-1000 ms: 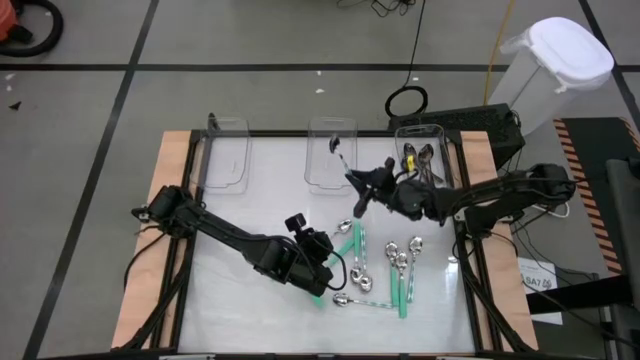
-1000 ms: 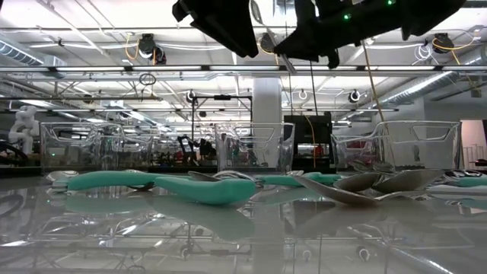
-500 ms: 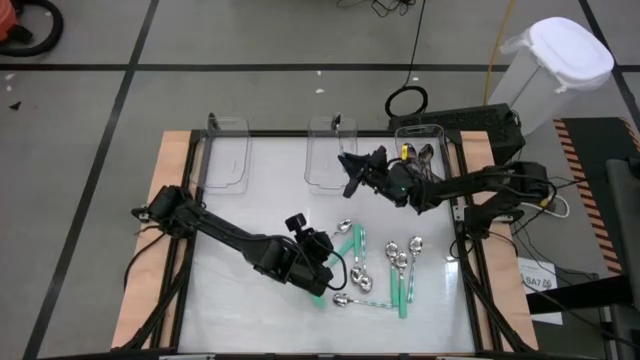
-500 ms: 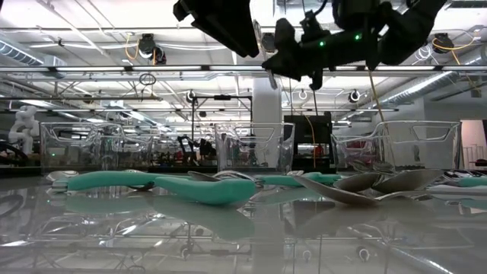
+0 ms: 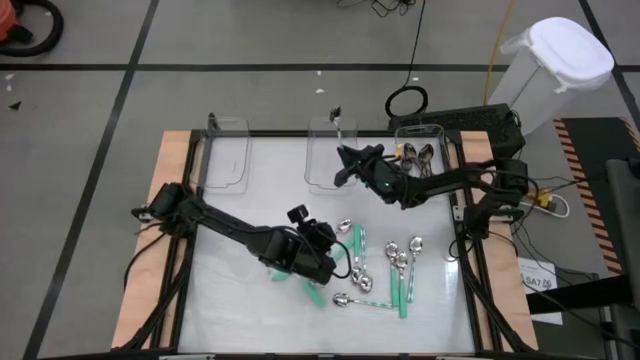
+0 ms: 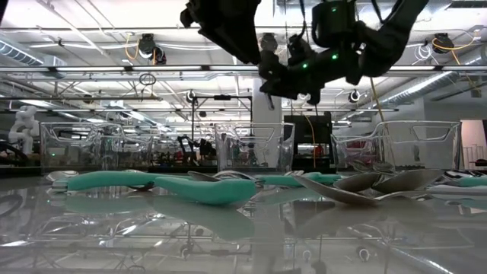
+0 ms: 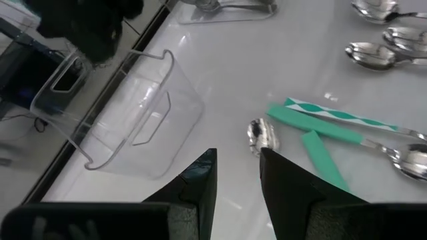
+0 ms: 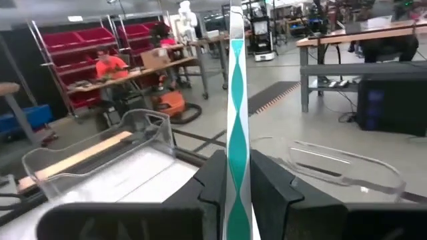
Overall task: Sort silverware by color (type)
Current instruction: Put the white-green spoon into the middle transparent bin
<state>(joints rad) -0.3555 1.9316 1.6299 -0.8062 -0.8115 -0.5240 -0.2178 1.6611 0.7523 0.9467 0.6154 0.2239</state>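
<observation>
My right gripper (image 5: pixel 345 168) hangs above the near part of the middle clear bin (image 5: pixel 330 178), shut on a spoon with a teal-green and white handle (image 8: pixel 235 100). The spoon's bowl is at its far end, past the bin's far rim. My left gripper (image 5: pixel 322 252) hovers over the table's middle, open, with nothing between its fingers (image 7: pixel 237 180). Ahead of it lie teal-handled spoons (image 7: pixel 333 120) and a silver spoon bowl (image 7: pixel 263 135). More teal-handled spoons (image 5: pixel 356 245) and silver spoons (image 5: pixel 402 255) lie flat on the white table toward its right side. My right gripper pinches the spoon's patterned handle (image 8: pixel 236 175) between its two fingers (image 8: pixel 213 183). The fingers come level from the table's right side. The handle sticks out past the fingertips toward the far edge, its end (image 5: pixel 337 114) over the middle bin's far rim. The spoon is clear of table and bin.
Three clear bins stand along the far edge: the left one (image 5: pixel 228 160), the middle one, and the right one (image 5: pixel 425 150), which holds silver spoons. Wooden rails (image 5: pixel 170 160) border the table. A white lidded bin (image 5: pixel 555 65) stands beyond the far right corner.
My right gripper has gone toward the table's far edge and slightly left, sinking as it went, and now hangs over the middle bin. The teal-handled spoon has travelled with it, still pinched and clear of everything.
</observation>
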